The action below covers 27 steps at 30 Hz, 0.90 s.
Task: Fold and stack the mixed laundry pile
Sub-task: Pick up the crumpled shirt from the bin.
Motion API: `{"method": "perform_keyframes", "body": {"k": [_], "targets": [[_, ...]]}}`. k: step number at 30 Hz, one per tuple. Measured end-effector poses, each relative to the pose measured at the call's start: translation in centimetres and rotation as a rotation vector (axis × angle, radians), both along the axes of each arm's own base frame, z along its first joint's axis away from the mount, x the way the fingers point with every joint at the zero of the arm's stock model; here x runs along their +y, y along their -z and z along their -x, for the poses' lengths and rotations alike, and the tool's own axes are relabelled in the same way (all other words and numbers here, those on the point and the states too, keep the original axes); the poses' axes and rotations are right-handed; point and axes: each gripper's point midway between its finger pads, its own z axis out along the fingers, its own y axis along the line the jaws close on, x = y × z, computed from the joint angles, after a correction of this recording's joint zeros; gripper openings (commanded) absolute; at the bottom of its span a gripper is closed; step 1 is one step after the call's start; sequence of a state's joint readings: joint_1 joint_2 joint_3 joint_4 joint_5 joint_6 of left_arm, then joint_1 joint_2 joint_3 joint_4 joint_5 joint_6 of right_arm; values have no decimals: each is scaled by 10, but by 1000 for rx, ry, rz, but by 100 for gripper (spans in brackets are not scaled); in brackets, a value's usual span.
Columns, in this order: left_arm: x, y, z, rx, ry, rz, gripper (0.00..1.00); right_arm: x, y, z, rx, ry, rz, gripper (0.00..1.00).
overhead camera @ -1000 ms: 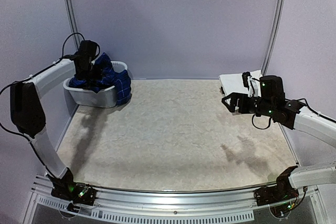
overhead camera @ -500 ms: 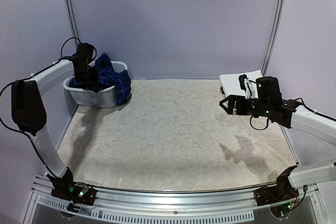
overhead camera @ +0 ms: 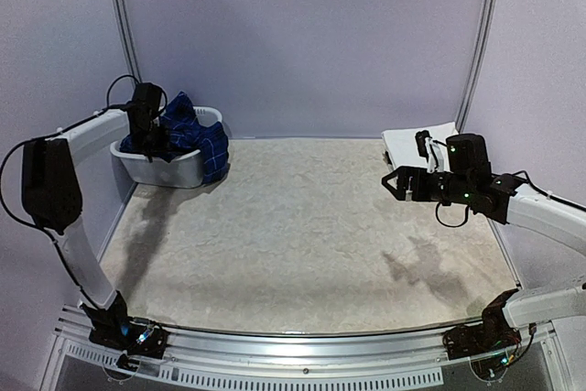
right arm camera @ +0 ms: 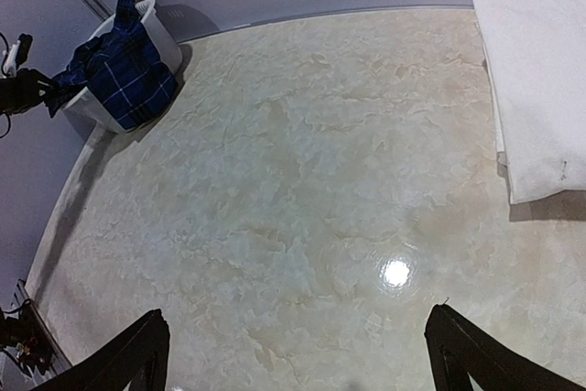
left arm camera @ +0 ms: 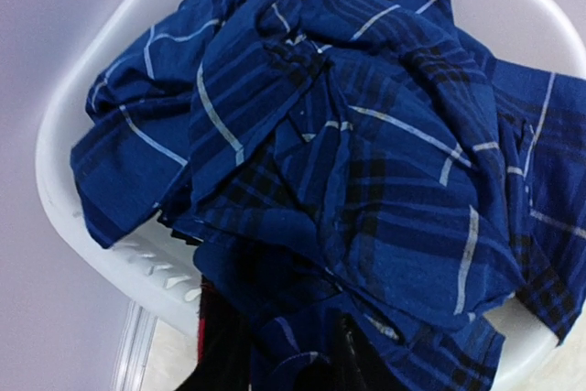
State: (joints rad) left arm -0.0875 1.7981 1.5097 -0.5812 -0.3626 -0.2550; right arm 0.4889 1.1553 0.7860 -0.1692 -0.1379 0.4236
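Observation:
The mixed laundry pile sits in a white basket [overhead camera: 174,171] at the back left, with a navy plaid shirt [left arm camera: 348,135] heaped on top and spilling over the rim [overhead camera: 212,148]. My left gripper [overhead camera: 151,139] reaches down into the basket's near side. Its dark fingers [left arm camera: 220,354] are sunk in the cloth, closing on a fold of the shirt [left arm camera: 293,363]. A sliver of red [left arm camera: 201,325] shows beside the left finger. A folded white garment [overhead camera: 412,142] lies at the back right. My right gripper [overhead camera: 398,180] hovers open over bare table [right arm camera: 298,354], holding nothing.
The basket rim [left arm camera: 64,180] stands close to the left wall and its upright pole [overhead camera: 124,34]. In the right wrist view the folded white garment [right arm camera: 536,80] lies at the top right and the basket [right arm camera: 156,16] far off at the top left.
My left gripper has dropped lower into the basket and its jaws have closed in on the shirt. The right gripper has barely moved and stays open.

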Motion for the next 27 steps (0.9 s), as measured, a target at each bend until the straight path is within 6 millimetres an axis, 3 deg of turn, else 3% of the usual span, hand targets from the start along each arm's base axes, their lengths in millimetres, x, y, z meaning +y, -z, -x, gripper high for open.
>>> {"method": "perform_keyframes", "body": {"k": [4, 9, 15, 20, 27], "targets": [[0, 7, -2, 13, 4, 10, 0, 0, 0, 0, 3, 2, -4, 99], [1, 9, -5, 12, -1, 18, 0, 0, 0, 1, 7, 1, -7, 99], [0, -6, -12, -27, 0, 22, 0, 0, -1, 0, 10, 4, -10, 99], [-9, -43, -21, -113, 27, 46, 0, 1, -6, -1, 3, 6, -17, 99], [-33, -138, -32, -335, 125, 125, 0, 3, -19, -5, -14, 6, -26, 99]]}}
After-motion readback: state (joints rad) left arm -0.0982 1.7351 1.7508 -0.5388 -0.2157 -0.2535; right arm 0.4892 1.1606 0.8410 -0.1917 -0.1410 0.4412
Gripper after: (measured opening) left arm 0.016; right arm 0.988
